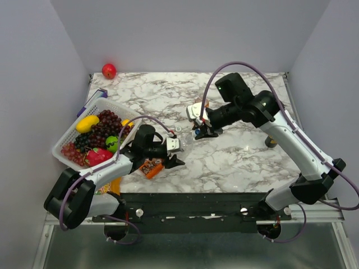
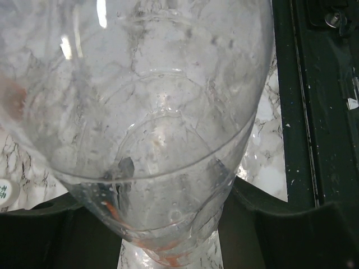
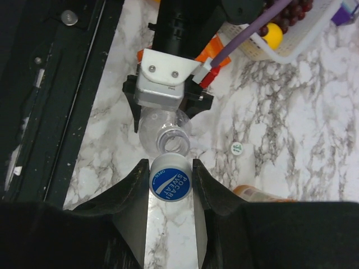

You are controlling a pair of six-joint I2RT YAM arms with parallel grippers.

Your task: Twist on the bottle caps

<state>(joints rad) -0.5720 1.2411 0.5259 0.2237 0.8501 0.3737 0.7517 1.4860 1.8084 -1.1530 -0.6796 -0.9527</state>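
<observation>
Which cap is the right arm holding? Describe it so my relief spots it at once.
On the marble table, follow the right gripper to mid-table. Between its jaws sits the blue cap, facing the open neck of the clear bottle that the left gripper holds. Unlike the whitish cap lying loose on the marble beside it, it is blue with white lettering.

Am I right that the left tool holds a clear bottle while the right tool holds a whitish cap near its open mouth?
Not quite: the cap in the right tool is blue, as the right wrist view shows. The left tool does hold the clear bottle, and the cap is near its open mouth.
</observation>
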